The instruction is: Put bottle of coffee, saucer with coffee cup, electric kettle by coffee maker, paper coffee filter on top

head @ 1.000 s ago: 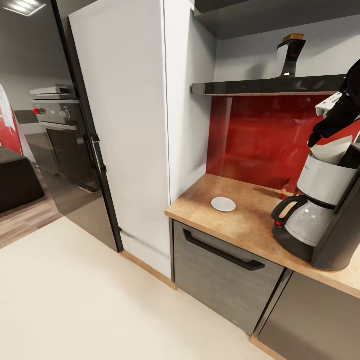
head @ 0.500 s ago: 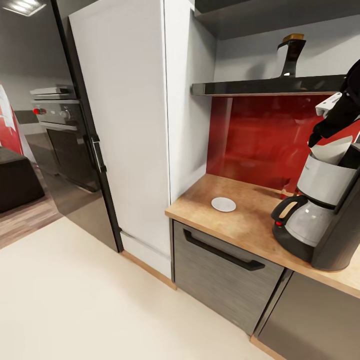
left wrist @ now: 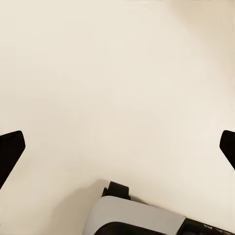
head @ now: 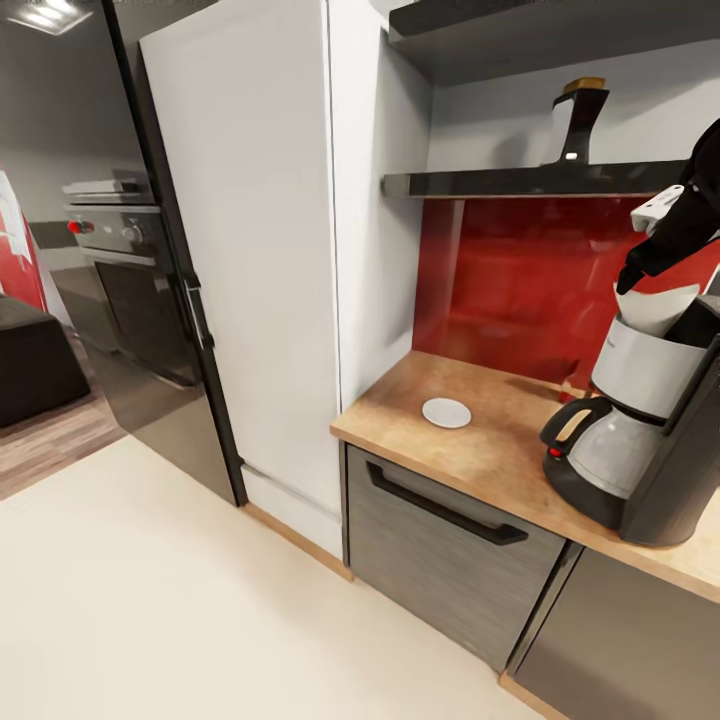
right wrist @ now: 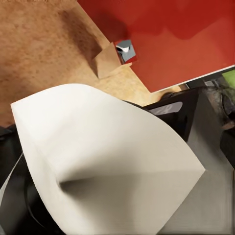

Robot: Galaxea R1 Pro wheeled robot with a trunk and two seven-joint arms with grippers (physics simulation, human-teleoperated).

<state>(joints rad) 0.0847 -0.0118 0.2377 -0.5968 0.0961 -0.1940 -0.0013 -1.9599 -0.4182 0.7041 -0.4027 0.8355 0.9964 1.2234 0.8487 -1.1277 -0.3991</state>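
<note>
Head view, right claw open at paper coffee filter

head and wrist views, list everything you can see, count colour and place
coffee maker: 1, black and grey, right on counter
filter: 1, white, on top of coffee maker, under right gripper
saucer: 1, white, on counter left of coffee maker
counter: 1, wood brown, over grey drawer
shelf: 1, black, above red backsplash
bottle: 1, dark, on shelf
fridge: 1, white, left of counter
oven: 1, dark, far left
left gripper: jaws wide apart, over cream floor
right gripper: black, at filter; jaws wide apart
</note>
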